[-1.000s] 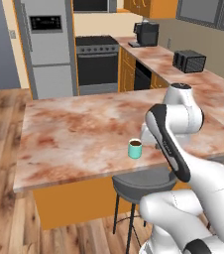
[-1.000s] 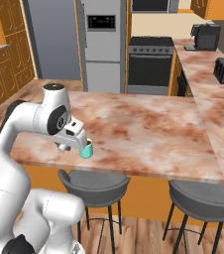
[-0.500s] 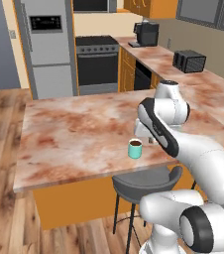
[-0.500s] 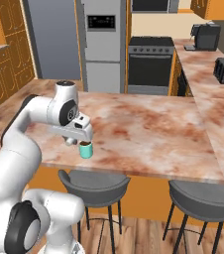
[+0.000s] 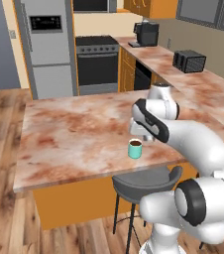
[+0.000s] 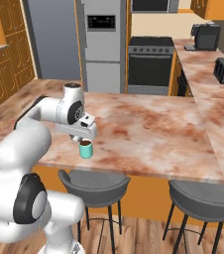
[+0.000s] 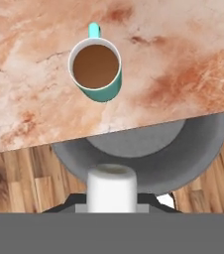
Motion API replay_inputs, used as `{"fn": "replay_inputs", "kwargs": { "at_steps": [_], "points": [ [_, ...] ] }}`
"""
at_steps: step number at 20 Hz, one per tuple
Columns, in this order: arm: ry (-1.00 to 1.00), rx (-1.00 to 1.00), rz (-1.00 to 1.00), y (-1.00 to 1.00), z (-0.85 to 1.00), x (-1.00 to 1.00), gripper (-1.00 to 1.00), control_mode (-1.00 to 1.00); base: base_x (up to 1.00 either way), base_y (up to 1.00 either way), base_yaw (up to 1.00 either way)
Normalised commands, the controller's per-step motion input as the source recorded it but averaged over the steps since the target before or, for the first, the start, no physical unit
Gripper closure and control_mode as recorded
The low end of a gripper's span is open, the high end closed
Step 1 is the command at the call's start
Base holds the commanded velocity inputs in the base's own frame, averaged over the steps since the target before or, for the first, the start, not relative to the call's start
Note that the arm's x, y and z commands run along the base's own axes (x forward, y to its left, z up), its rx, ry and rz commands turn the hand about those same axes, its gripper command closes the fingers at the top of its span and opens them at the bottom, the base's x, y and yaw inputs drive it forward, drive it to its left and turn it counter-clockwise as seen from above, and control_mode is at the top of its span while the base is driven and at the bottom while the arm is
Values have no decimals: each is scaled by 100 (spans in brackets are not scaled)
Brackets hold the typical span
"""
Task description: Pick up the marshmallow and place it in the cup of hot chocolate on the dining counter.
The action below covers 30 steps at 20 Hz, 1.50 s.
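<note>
The marshmallow is a small white cylinder clamped between my fingers at the bottom of the hand view. My gripper is shut on it and points down. The cup of hot chocolate, teal with brown liquid, stands upright near the front edge of the dining counter, further up the hand view than the marshmallow. From the base views my gripper hovers just above and slightly beside the cup on the reddish marbled top.
A grey stool stands right under the counter edge below the cup, and a second stool is to its right. A toaster and coffee machine sit on the far counter, with a stove and fridge beyond.
My arm has folded its elbow in and carried the hand a little closer over the cup, with the marshmallow held throughout. The cup has not moved.
</note>
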Motion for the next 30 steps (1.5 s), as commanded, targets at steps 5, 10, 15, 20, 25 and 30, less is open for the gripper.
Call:
{"fn": "replay_inputs", "kwargs": {
  "at_steps": [5,10,15,20,25,30],
  "points": [
    [0,-2,0,0,-20,44,100,-100,0,0,0],
    [2,-6,0,0,-22,42,100,-100,0,0,0],
    [1,-5,0,0,-20,25,100,-100,0,0,0],
    [0,0,0,0,-8,3,100,-100,0,0,0],
    [0,0,0,8,-21,10,100,-100,0,0,0],
    [0,0,0,10,-20,12,100,-100,0,0,0]
  ]
}}
